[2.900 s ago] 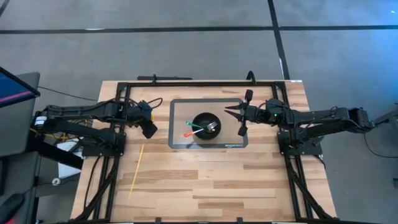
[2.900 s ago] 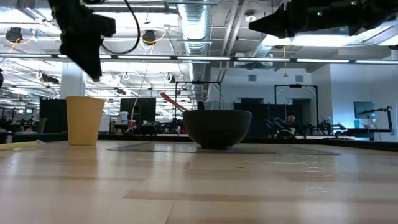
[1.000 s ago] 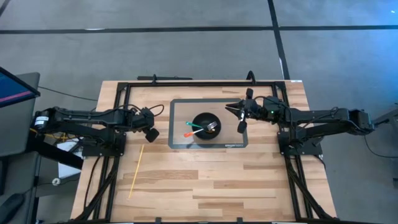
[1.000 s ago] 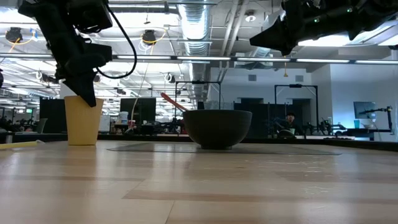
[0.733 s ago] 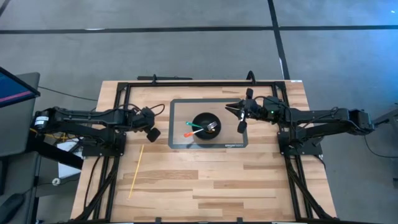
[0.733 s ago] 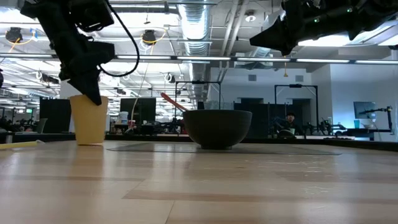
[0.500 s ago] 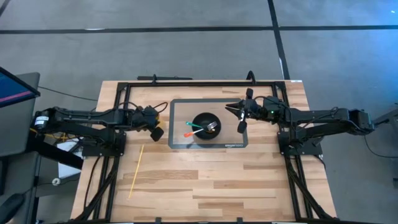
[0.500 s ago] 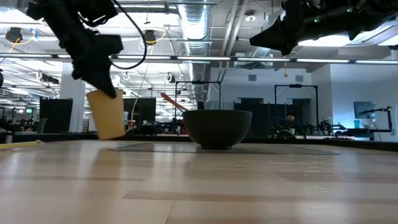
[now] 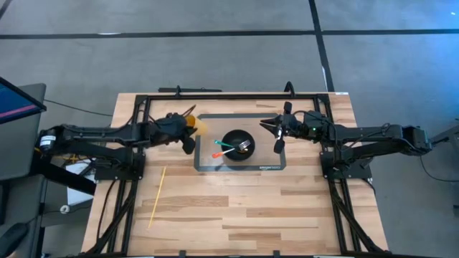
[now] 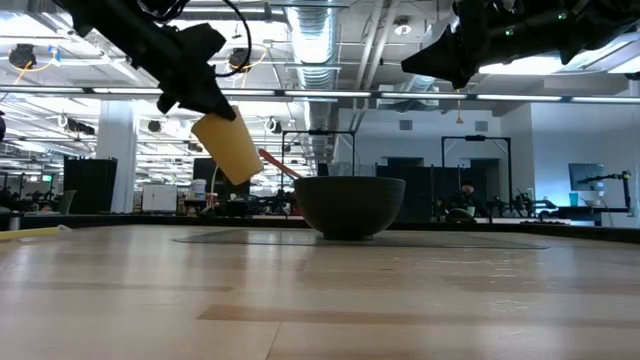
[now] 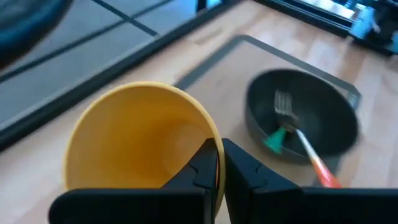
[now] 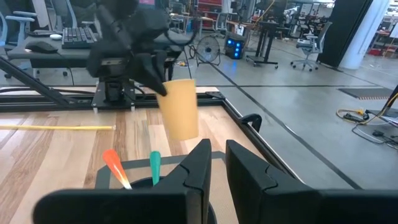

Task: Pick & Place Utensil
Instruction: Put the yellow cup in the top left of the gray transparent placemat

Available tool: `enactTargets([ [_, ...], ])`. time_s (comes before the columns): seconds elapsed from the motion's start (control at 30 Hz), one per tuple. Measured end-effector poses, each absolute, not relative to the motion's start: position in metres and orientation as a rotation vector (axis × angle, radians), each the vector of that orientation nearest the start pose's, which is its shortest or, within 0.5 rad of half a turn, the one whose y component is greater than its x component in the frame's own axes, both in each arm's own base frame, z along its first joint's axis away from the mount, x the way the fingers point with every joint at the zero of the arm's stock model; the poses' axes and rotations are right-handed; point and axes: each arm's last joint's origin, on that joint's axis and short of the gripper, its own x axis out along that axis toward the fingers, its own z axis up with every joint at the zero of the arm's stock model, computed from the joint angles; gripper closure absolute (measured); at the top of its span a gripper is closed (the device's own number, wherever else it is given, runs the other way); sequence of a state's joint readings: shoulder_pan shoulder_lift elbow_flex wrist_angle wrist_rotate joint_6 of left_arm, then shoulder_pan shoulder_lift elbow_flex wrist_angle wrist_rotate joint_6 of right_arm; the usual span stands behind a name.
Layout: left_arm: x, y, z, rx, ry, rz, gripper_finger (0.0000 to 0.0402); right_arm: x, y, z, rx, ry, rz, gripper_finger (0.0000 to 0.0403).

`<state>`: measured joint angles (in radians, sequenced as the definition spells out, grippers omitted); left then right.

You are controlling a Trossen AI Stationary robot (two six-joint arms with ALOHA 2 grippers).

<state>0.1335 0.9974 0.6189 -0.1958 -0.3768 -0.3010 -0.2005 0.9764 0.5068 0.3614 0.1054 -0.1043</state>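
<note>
Yellow plastic cup (image 10: 228, 146) lifted off wooden counter (image 9: 237, 208) since earlier, tilted, rim pinched by left end effector (image 11: 218, 163); right end effector (image 9: 268, 124) slightly parted, empty, beside black bowl (image 9: 237, 141).

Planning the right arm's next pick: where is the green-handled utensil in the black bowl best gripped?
Grip the green handle where it juts past the black bowl's rim on the left arm's side, coming from above with fingers across the shaft. The handle is slim and exposed; its other end lies inside the bowl beside the fork.

Long thin yellow stick (image 9: 157, 196) lies on the light wooden tabletop (image 9: 237, 208), well apart from the grey rectangular mat (image 9: 206, 164). Grey floor with dark lines (image 9: 215, 43) beyond.
</note>
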Motion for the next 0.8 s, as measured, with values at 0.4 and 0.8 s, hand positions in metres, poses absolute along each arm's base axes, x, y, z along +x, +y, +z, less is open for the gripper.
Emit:
enactTargets([
  [0.4,0.200,0.079,0.252,-0.228,0.359,0.601,0.0391,0.209,-0.046,0.259,-0.129,0.083,-0.302,0.0361],
  [0.8,0.248,0.104,0.259,-0.133,0.461,0.546,0.0389,0.208,-0.052,0.263,-0.164,0.046,-0.334,0.0361],
])
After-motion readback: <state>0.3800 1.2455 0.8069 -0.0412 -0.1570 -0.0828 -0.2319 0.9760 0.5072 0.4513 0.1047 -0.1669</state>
